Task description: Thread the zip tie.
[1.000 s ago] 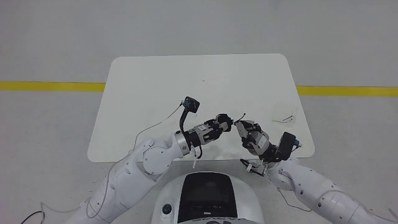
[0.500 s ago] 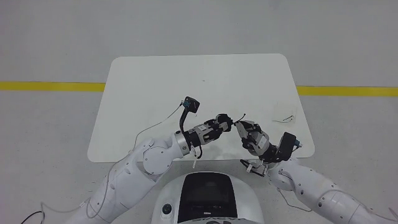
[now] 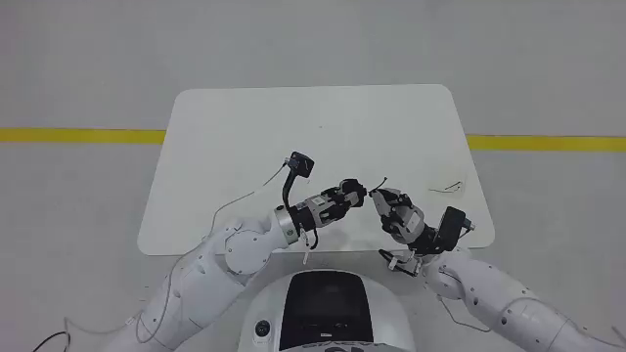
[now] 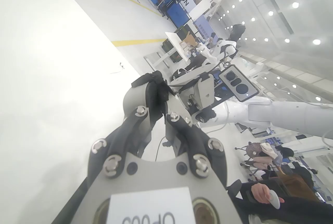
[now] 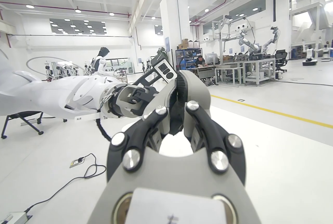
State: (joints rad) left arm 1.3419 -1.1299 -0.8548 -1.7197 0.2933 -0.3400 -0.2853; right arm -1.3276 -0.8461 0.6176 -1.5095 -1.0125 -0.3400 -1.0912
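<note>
Well above the front of the white table [image 3: 293, 127], my left gripper [image 3: 357, 194] and my right gripper [image 3: 382, 199] meet tip to tip. A thin black zip tie [image 3: 377, 186] runs between them, its free end sticking up and away past the right gripper. Both grippers are shut, each pinching the tie as far as I can see. In the left wrist view my left gripper [image 4: 155, 84] is shut, with the right gripper [image 4: 197, 97] just beyond it. In the right wrist view my right gripper [image 5: 178, 83] is also shut, facing the left gripper [image 5: 135, 97].
A second thin zip tie [image 3: 450, 188] lies on the table to the right of the grippers, near the right edge, also seen as a spare tie [image 4: 116, 70] from the left wrist. The table's front edge is directly under both arms.
</note>
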